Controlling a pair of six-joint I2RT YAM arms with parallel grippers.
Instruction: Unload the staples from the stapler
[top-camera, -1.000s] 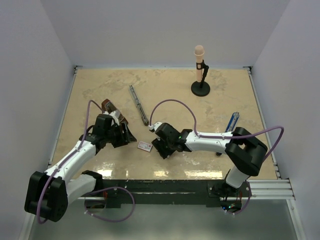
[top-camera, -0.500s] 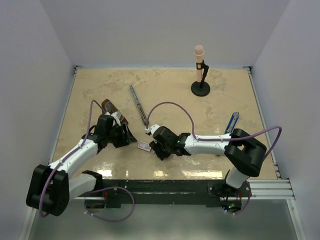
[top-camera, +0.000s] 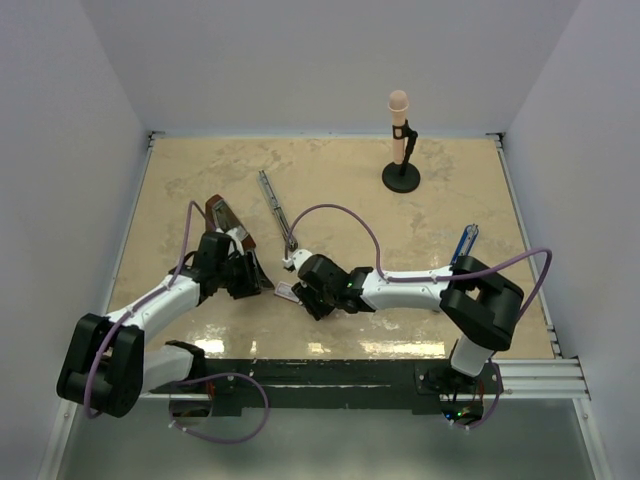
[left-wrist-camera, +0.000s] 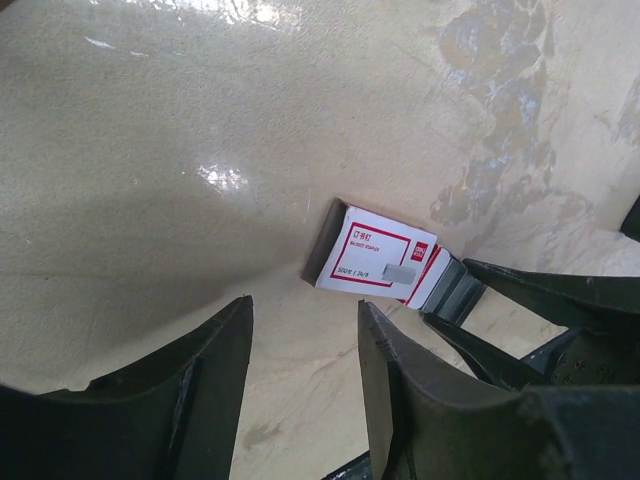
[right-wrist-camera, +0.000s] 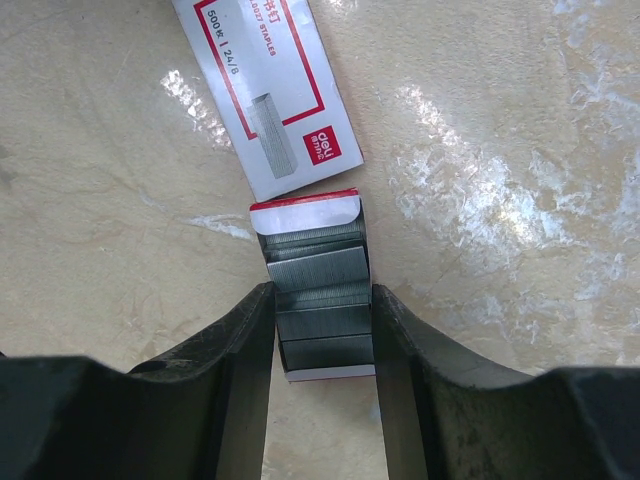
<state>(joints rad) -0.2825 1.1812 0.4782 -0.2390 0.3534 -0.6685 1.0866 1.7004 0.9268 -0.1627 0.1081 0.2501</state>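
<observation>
The stapler (top-camera: 277, 208) is a slim dark bar lying on the table, behind both grippers. The staples (right-wrist-camera: 318, 300) are grey ribbed strips in a tray pulled out of a red-and-white box (right-wrist-camera: 268, 95). My right gripper (right-wrist-camera: 322, 292) has its fingers pressed against both sides of that tray; in the top view it (top-camera: 298, 290) sits right at the box (top-camera: 287, 293). My left gripper (left-wrist-camera: 305, 305) is open and empty, just short of the box (left-wrist-camera: 375, 258), with the staples (left-wrist-camera: 455, 288) beyond it. In the top view it (top-camera: 248, 276) is left of the box.
A microphone on a black stand (top-camera: 400, 150) stands at the back right. A narrow blue object (top-camera: 462, 243) lies behind the right arm. A brown object (top-camera: 217, 211) lies behind the left gripper. White walls enclose the table.
My right gripper has moved left up to the box and now has the staple tray between its fingers. The left gripper has shifted slightly.
</observation>
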